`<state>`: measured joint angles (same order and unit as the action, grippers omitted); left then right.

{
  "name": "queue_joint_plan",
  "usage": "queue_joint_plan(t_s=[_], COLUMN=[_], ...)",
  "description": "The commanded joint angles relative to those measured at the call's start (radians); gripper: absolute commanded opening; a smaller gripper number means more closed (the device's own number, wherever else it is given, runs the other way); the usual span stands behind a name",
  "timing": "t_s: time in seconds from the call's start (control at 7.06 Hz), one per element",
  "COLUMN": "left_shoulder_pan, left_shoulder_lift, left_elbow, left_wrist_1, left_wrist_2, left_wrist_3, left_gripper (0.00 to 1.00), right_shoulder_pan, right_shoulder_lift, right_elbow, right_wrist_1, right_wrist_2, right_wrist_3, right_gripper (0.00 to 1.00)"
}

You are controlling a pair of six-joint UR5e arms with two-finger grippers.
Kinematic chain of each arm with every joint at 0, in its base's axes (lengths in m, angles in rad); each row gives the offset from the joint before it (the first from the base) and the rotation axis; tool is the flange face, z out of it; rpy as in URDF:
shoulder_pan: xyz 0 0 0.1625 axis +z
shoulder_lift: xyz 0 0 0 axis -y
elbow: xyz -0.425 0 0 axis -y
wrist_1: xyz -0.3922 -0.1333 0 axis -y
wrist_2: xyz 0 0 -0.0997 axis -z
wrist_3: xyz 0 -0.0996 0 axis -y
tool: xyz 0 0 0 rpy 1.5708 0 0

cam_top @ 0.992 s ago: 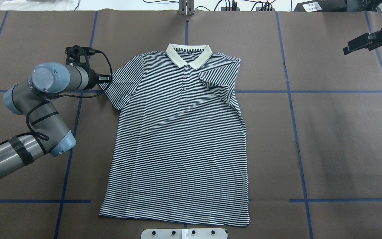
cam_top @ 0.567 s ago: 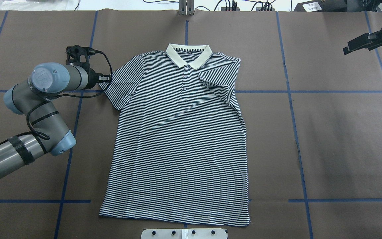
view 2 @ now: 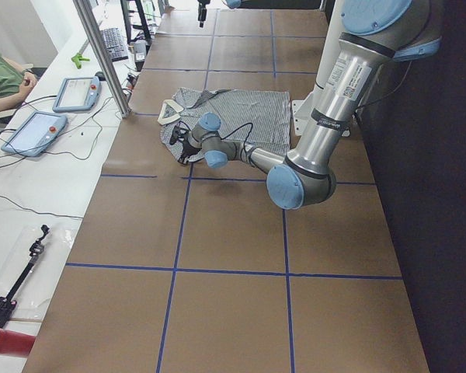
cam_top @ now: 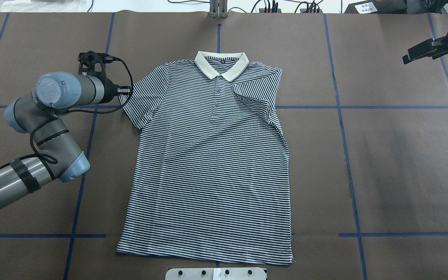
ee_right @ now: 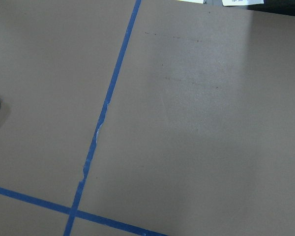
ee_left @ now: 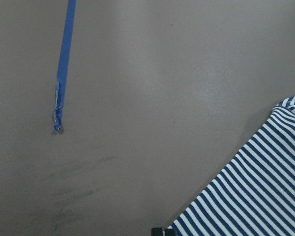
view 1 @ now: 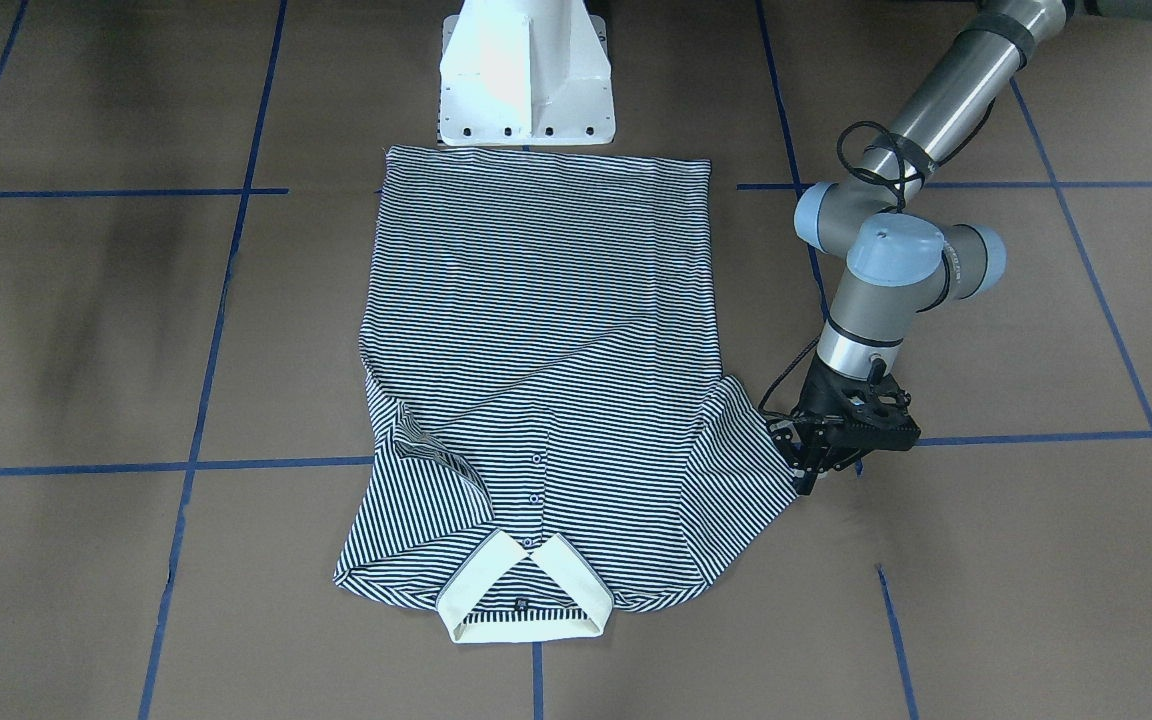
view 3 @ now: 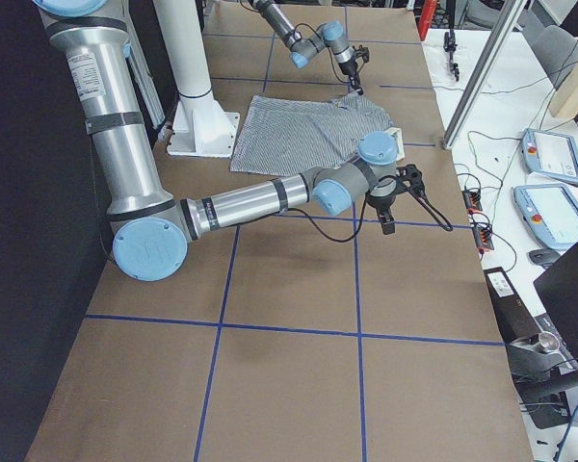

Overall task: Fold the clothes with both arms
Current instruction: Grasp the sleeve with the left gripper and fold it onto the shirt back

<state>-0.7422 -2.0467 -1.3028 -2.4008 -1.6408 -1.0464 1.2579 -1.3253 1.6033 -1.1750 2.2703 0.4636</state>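
Brown surface [cam_top: 403, 163] crossed by blue tape lines [cam_top: 383, 107]; 2 tablets [view 2: 33, 132] on a white desk [view 2: 31, 190] alongside. The striped shirt [cam_top: 208, 163] lies flat, its sleeve touching the left claw [view 1: 804, 462]; the right claw [cam_top: 422, 49] hangs well apart. The left claw is shut; I cannot tell the right claw's opening.

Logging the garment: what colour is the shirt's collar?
Plain cream collar, clearest in the overhead exterior view.

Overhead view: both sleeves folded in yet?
No, only the right-side sleeve is folded onto the polo shirt; the left sleeve lies spread flat.
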Motion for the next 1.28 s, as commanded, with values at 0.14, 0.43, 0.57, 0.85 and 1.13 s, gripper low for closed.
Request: queue_joint_plan(t_s=[0.14, 0.43, 0.57, 0.85, 1.13], left_shoulder_pan=[0.004, 0.035, 0.046, 0.087, 0.095], left_shoulder_lift=[-0.099, -0.282, -0.352, -0.453, -0.437], left_elbow=[-0.076, -0.055, 0.012, 0.14, 0.123], left_wrist_1=[0.203, 0.473, 0.486, 0.476, 0.445], left_wrist_2=[-0.002, 0.004, 0.006, 0.007, 0.006], left_wrist_3=[-0.017, -0.119, -0.15, -0.219, -0.143], left_gripper=[0.0, 0.0, 0.0, 0.0, 0.99], right_shoulder_pan=[0.0, 0.0, 0.0, 0.0, 0.0], right_shoulder_lift=[-0.005, -0.006, -0.005, -0.005, -0.005], right_elbow=[0.001, 0.001, 0.0, 0.0, 0.006], right_wrist_1=[0.0, 0.0, 0.0, 0.0, 0.002], right_wrist_2=[0.0, 0.0, -0.002, -0.002, -0.002], right_wrist_3=[0.004, 0.006, 0.006, 0.006, 0.007], right_gripper=[1.0, 1.0, 1.0, 1.0, 1.0])
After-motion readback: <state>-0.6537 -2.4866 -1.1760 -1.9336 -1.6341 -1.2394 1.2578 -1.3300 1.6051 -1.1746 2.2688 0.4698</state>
